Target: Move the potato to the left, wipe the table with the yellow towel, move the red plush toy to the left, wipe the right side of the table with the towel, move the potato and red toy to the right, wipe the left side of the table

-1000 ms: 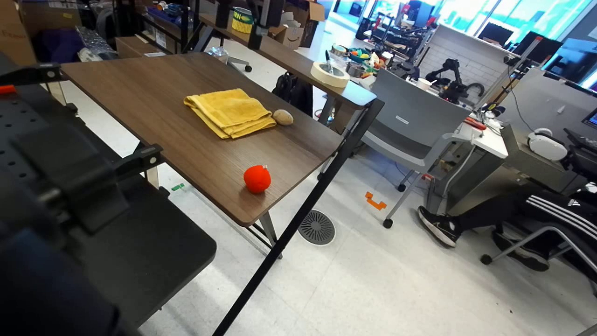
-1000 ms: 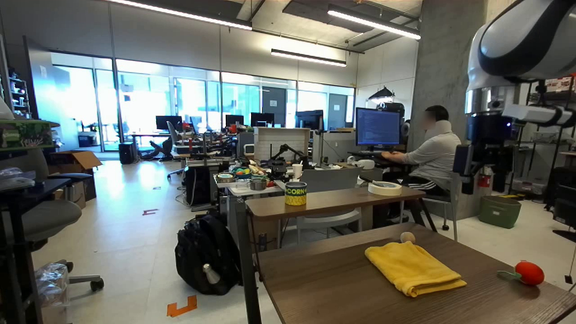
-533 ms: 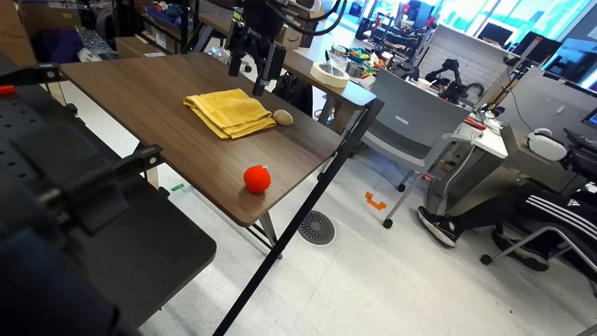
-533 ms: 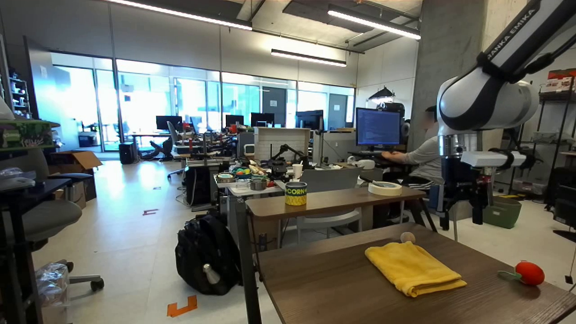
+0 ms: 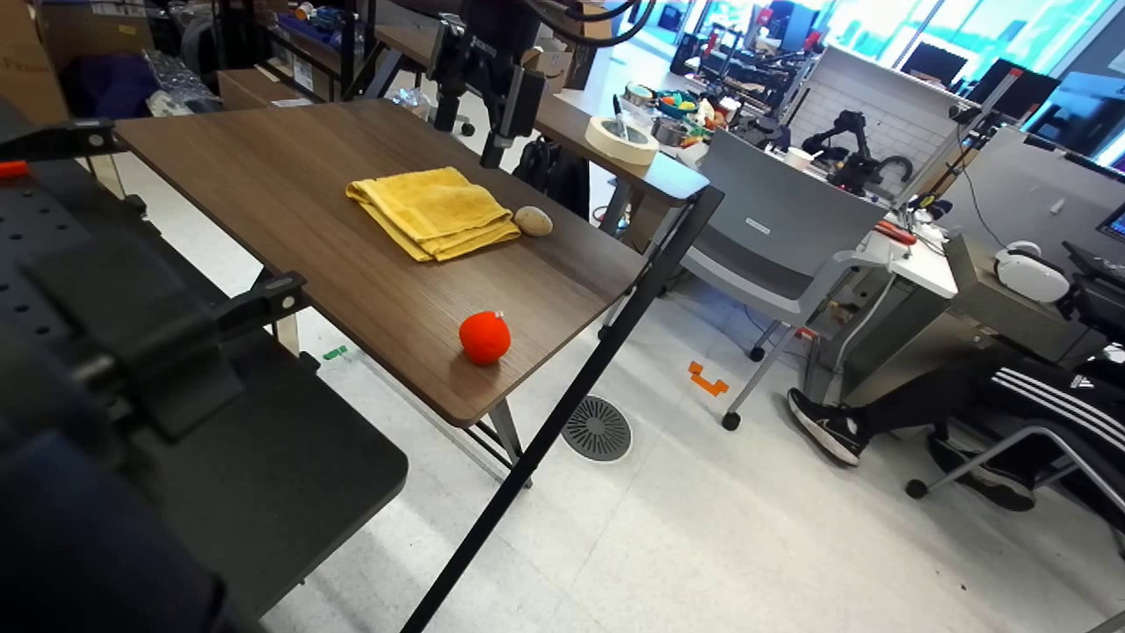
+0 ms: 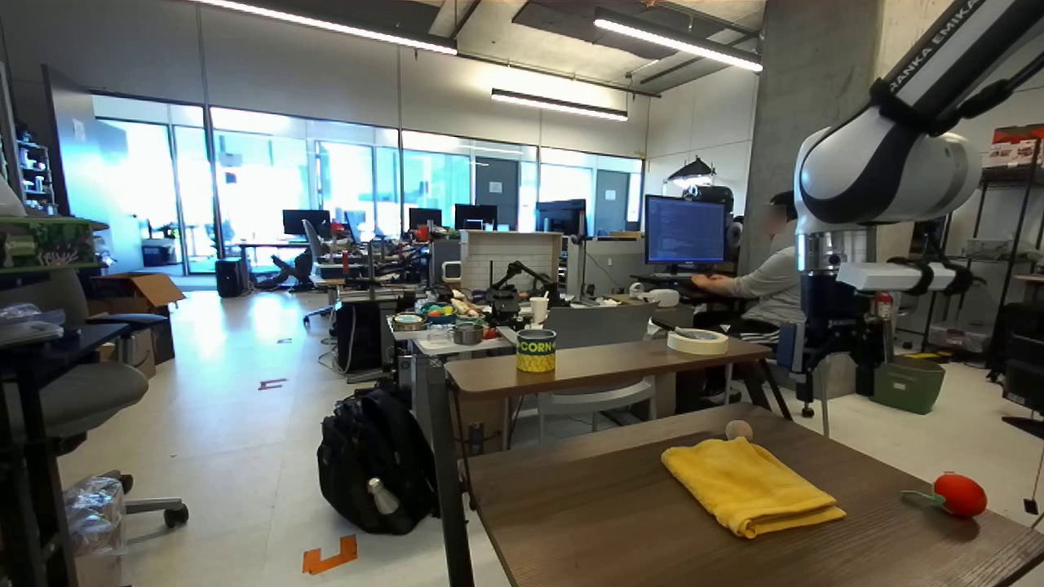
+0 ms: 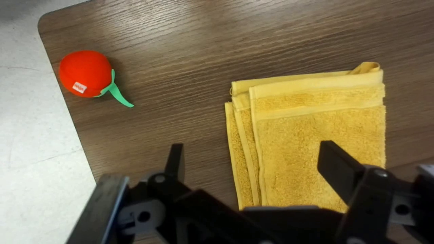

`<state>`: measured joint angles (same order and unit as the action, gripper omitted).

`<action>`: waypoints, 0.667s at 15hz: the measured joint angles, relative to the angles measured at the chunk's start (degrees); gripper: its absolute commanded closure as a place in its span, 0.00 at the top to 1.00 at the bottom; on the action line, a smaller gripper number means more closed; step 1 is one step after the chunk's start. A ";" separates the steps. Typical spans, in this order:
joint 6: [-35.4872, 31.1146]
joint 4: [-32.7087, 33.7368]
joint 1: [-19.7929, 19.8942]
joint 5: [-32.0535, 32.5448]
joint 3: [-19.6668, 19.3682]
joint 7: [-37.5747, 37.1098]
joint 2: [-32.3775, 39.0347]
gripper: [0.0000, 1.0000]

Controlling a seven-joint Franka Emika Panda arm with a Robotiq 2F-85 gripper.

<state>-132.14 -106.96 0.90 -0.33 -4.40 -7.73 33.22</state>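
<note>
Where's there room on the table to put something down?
The table has bare wood between the red toy and the yellow towel, and a wide patch on the towel's other side. It's crowded where the potato sits right by the towel's corner.

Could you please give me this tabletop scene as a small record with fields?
Surface: dark brown wood-grain table
Flat on it: folded mustard-yellow cloth towel
Beside towel: tan oval potato; whether they touch is unclear
Near table corner: round red plush toy, apart from towel
Above table: black two-fingered gripper, open, holding nothing
</note>
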 measured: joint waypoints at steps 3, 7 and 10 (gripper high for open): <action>-4.63 0.32 0.00 -0.26 0.04 -1.37 0.56 1.00; -9.67 6.92 -0.14 -0.31 0.12 -5.05 4.66 1.00; -5.59 16.04 -0.08 -0.31 -0.24 -7.44 11.43 1.00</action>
<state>-137.73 -90.92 0.81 -0.64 -4.64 -15.17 44.66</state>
